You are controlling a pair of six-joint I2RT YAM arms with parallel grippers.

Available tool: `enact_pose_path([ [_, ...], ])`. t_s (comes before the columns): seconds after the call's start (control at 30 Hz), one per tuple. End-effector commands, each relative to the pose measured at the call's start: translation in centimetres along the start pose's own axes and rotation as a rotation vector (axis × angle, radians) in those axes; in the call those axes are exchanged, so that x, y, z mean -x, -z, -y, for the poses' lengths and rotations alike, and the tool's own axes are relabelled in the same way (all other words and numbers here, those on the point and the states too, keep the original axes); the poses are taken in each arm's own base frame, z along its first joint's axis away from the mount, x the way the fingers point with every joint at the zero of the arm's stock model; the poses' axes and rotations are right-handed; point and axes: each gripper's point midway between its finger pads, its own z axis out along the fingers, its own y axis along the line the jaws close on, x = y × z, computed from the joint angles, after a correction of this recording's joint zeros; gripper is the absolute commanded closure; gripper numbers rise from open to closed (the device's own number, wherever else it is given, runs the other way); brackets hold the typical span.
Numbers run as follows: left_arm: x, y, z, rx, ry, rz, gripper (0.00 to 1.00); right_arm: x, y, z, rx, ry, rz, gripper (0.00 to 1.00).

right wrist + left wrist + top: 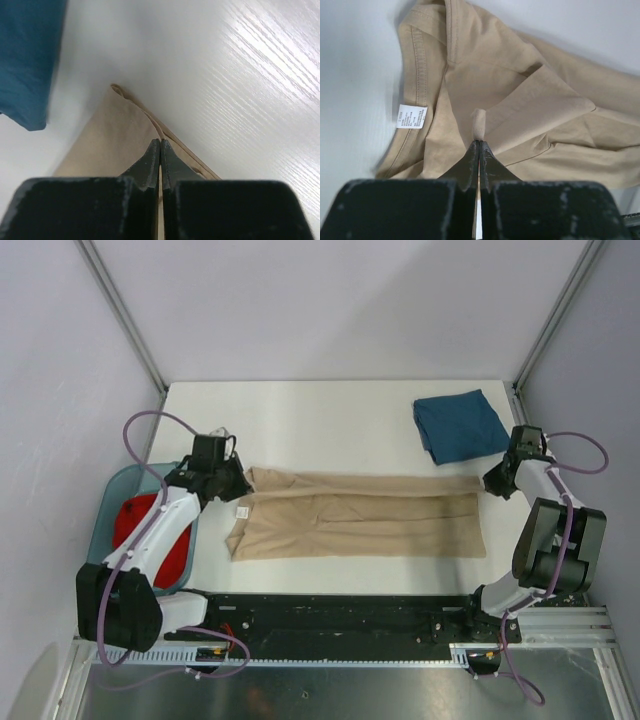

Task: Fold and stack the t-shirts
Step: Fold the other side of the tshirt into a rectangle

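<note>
The tan t-shirt (360, 523) lies folded lengthwise into a long band across the table's middle. My left gripper (240, 483) is shut on a pinch of its cloth (478, 123) at the collar end, next to the white neck label (412, 116). My right gripper (489, 483) is shut on the hem end of the tan shirt (115, 140). The dark teal-blue t-shirt (460, 425) lies folded at the back right and shows in the right wrist view (27, 55). The red t-shirt (150, 535) lies in a bin at the left.
A light blue bin (107, 510) stands at the table's left edge under my left arm. A black rail (340, 615) runs along the near edge. Grey walls close in the back and both sides.
</note>
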Motion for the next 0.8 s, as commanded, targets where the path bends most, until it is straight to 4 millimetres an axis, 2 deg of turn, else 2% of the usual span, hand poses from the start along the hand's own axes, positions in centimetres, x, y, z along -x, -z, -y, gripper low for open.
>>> enact_pose_path([
  [0.0, 0.3, 0.9, -0.3, 0.026, 0.017, 0.036, 1.00, -1.0, 0.2, 1.4, -0.022, 0.017, -0.016, 1.00],
  [0.17, -1.3, 0.3, -1.3, 0.049, 0.042, -0.001, 1.00, -2.8, -1.4, 2.9, -0.056, 0.013, -0.061, 1.00],
  [0.37, -2.9, -0.5, -2.0, 0.071, 0.061, -0.052, 1.00, -2.8, -1.7, 3.6, -0.073, 0.000, -0.064, 1.00],
  [0.63, -1.2, 0.6, -1.8, 0.075, 0.061, 0.018, 1.00, -2.3, -0.5, 3.4, -0.052, -0.010, -0.048, 1.00],
  [0.77, -1.1, 1.0, -2.1, 0.087, 0.073, 0.033, 1.00, -2.5, 0.0, 3.6, -0.053, -0.003, -0.050, 1.00],
])
